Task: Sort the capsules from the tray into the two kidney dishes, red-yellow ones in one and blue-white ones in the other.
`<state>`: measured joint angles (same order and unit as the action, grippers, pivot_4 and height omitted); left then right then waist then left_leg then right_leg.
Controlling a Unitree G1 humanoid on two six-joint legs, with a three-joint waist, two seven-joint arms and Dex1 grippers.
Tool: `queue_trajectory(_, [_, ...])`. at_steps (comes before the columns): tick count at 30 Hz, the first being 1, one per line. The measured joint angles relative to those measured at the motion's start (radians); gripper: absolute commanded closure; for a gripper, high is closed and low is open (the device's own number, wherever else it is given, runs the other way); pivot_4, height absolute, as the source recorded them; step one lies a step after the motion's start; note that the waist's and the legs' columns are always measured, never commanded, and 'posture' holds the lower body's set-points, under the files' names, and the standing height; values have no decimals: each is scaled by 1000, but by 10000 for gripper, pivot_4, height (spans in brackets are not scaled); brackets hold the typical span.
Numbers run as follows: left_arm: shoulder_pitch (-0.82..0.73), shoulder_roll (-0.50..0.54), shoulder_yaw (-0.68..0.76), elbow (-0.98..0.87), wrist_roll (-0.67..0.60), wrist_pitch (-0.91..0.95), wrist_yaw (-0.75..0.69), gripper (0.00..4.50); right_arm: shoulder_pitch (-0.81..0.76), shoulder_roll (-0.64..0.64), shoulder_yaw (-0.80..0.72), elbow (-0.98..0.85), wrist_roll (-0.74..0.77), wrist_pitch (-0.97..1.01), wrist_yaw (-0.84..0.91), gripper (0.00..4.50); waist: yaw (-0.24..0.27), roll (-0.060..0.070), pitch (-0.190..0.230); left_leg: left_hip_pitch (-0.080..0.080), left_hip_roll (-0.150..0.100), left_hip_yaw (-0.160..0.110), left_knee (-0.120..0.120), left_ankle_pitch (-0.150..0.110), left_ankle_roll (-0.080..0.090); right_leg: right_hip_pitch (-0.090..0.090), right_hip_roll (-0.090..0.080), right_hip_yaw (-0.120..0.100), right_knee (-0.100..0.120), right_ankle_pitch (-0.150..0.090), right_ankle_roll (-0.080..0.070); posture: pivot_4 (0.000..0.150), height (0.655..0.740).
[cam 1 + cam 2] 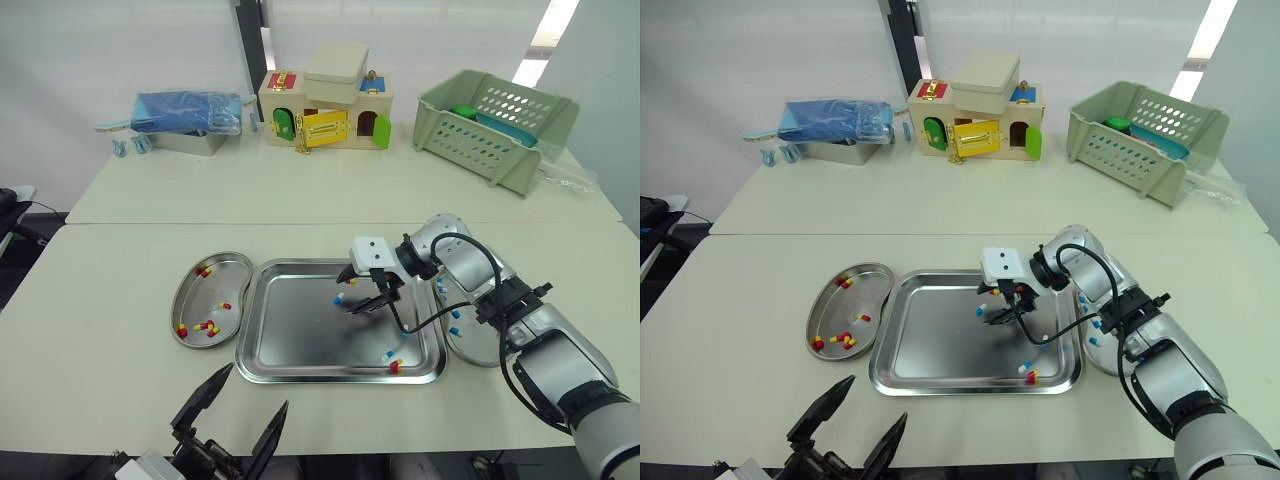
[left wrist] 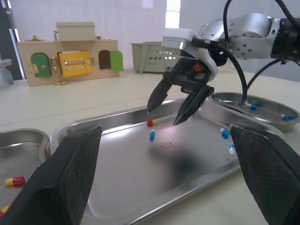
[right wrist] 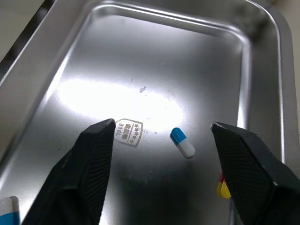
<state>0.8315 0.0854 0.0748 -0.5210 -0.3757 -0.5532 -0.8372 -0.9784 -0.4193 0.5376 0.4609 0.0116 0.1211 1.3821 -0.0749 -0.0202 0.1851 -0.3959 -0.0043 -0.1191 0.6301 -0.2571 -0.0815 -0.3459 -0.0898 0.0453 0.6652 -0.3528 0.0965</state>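
Observation:
A steel tray [image 1: 300, 335] lies mid-table. My right gripper [image 1: 358, 292] hangs open and empty just above its far part, straddling a blue-white capsule [image 3: 182, 142]; a red-yellow capsule [image 3: 223, 187] lies just beside it. One more blue-white capsule [image 1: 390, 354] and a red-yellow one [image 1: 395, 367] rest at the tray's near right corner. The left kidney dish [image 1: 232, 268] holds several red-yellow capsules [image 1: 205, 327]. The right kidney dish [image 1: 470, 357], partly behind my right arm, holds blue-white capsules [image 1: 455, 315]. My left gripper [image 1: 238, 412] is open and empty near the table's front edge.
On the far table stand a wooden toy house [image 1: 325, 105], a green slotted basket [image 1: 495, 125] at the right and a metal container with a blue bag [image 1: 190, 120] at the left. A seam [image 1: 200, 223] joins the two tables.

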Motion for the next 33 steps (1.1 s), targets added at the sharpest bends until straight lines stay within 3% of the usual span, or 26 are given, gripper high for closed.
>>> queue_trajectory(19, [13,97,-70,-54,45,49,198,0,-83,129,9,312,-140,-154,-19,15662,-7,0,0,1,0,-1,2,1,-1,-6,2,1,16,-1,-2,1500,7400])
queue_trajectory(22, [12,108,-70,-52,42,47,208,0,-97,131,4,338,-152,-165,-31,21301,-7,0,0,1,0,-1,2,1,-1,-6,2,1,16,-1,-2,1500,7400])
queue_trajectory(31, [9,122,-70,-12,37,23,216,0,-103,139,-17,371,-176,-199,-50,43872,-7,1,0,1,0,-1,2,1,-1,-6,2,1,16,-1,-2,1500,7400])
queue_trajectory(33, [6,128,-70,-1,36,23,217,0,-103,143,-22,371,-182,-199,-48,44898,-7,1,0,1,0,-1,2,1,-1,-6,2,1,16,-1,-2,1500,7400])
